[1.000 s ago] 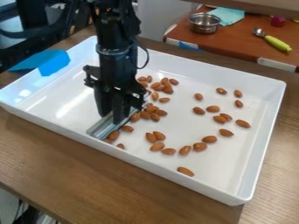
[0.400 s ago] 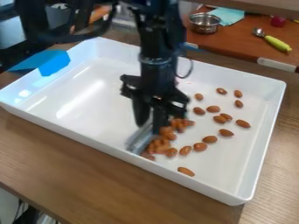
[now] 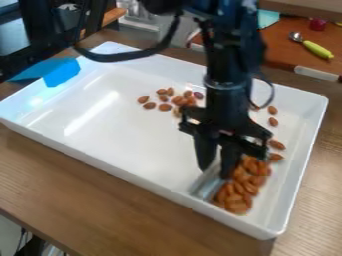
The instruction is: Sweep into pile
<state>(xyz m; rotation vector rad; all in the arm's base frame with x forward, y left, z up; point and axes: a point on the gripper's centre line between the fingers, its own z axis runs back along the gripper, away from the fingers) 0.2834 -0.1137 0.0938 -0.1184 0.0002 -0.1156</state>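
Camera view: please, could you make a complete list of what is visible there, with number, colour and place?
Tray: one, white, on the table
Piled almonds: many, brown, tray's near right part
Other almonds: over ten, brown, tray's far middle and right side
Sweeping strip: one, grey, beside the pile
Sheet: one, blue, tray's left end
Table: one, brown, under the tray
Second table: one, reddish brown, upper right
Spoon: one, silver with green handle, second table
Small object: one, magenta, second table
Cloth: one, teal, second table
Arm: one, black, from the top edge
Gripper: one, black, holding the strip
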